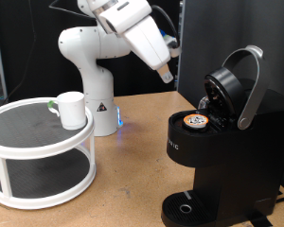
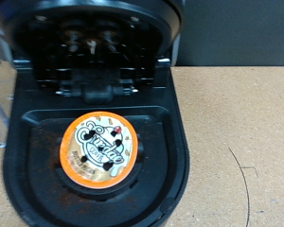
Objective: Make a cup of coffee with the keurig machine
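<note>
so, starting at the left of the exterior view, your cup sits on the top tier of a white round rack, well apart from the machine, so nothing stands on the drip tray yet. moving right, the gripper hangs in the upper middle, above and just left of the keurig, touching nothing; you cannot tell whether its fingers are apart or together. at the right, the lid is tipped up by its grey handle, leaving the chamber exposed. a pod already sits seated in it, printed foil up, which the wrist view looks straight down on.
</note>
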Motion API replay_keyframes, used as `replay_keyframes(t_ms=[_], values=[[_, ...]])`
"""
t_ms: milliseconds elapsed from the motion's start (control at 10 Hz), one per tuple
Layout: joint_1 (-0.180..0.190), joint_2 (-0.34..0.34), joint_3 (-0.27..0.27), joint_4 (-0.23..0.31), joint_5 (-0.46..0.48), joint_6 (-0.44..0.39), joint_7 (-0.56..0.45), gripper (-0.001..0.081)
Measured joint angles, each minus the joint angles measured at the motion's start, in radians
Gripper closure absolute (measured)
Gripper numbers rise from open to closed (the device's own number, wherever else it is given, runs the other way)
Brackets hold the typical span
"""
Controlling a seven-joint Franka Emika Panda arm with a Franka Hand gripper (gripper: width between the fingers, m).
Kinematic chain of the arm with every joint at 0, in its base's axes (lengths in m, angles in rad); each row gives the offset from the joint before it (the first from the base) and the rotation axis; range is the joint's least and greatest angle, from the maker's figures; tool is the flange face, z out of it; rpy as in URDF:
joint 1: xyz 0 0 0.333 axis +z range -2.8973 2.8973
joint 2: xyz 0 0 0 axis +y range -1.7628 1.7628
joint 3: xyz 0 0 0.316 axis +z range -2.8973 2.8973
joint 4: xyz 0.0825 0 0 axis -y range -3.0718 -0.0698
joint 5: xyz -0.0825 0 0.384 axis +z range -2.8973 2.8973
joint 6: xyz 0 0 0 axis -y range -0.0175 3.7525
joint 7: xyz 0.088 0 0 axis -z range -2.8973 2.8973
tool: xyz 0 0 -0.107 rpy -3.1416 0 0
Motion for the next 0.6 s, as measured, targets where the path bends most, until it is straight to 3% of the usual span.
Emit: replay_keyframes(t_ms=[300,600], values=[[-0.003,0.000,0.000,0.003,0.006,-0.010,-0.002,0.0000],[0.014,0.001,0.021,0.009,0.103,-0.005,0.045,0.0000]])
